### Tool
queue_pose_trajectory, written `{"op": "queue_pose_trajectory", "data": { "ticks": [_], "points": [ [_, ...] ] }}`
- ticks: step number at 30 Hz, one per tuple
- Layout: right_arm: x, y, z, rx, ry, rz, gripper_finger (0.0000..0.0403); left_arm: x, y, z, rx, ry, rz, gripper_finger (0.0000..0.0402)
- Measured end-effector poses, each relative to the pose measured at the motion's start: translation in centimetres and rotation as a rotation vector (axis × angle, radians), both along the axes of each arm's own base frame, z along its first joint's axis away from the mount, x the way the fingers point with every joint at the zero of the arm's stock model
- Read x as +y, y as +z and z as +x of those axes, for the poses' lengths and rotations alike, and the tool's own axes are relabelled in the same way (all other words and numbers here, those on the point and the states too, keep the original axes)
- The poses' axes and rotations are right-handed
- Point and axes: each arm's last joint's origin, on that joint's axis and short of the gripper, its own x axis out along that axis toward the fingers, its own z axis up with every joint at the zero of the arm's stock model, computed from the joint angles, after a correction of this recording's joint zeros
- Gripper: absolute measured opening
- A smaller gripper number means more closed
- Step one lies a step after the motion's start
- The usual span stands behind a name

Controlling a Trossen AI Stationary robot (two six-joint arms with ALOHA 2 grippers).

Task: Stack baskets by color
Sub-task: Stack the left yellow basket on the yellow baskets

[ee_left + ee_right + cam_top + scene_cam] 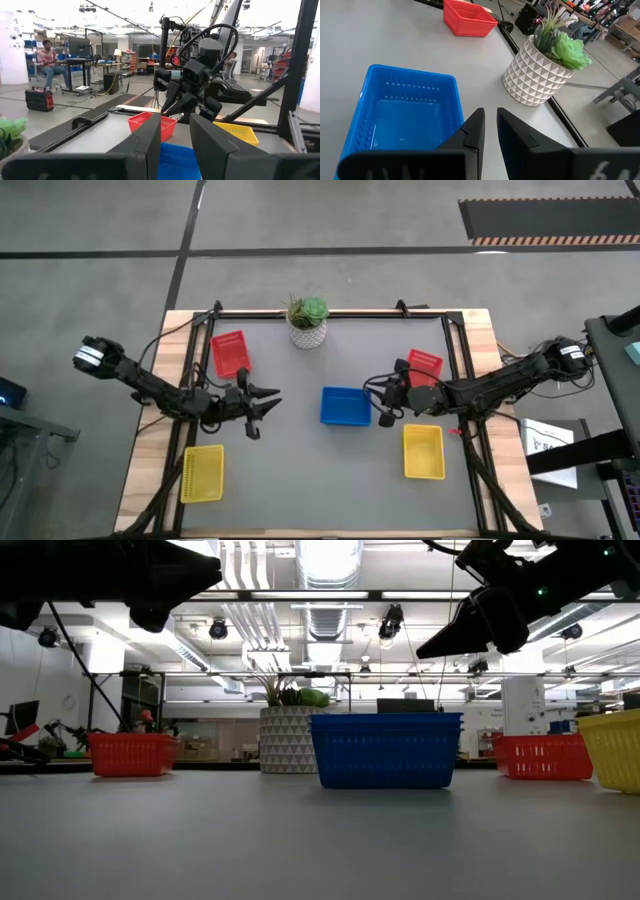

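A blue basket (345, 406) (385, 750) rests on its bottom at the middle of the grey mat; whether it is one basket or a nested stack, I cannot tell. My left gripper (270, 406) (175, 125) hovers to its left, open and empty, pointing at it. My right gripper (385, 410) (490, 117) hovers just off its right end with only a narrow gap between the fingers and nothing in it. Red baskets sit at the far left (230, 353) and the far right (425, 367). Yellow baskets sit at the near left (203, 473) and the near right (423, 451).
A green plant in a white patterned pot (308, 322) stands at the middle of the far edge. A black frame (455, 330) borders the mat. A person sits at a desk (47, 60) in the room beyond. Bare mat lies in front of the blue basket.
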Motion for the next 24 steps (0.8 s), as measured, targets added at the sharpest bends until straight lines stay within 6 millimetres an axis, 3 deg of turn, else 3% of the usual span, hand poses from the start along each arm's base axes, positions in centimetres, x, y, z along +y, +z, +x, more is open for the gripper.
{"op": "queue_pose_trajectory", "data": {
  "ticks": [16, 24],
  "points": [
    [-0.03, -0.49, -0.21, 0.003, -0.007, 0.028, 0.0043, 0.03, -0.39, -0.09, 0.005, -0.014, -0.057, 0.0088],
    [0.37, -0.22, -0.01, -0.007, 0.151, 0.022, 0.0043, 0.02, -0.41, -0.08, 0.005, -0.015, -0.058, 0.0088]
  ]
}}
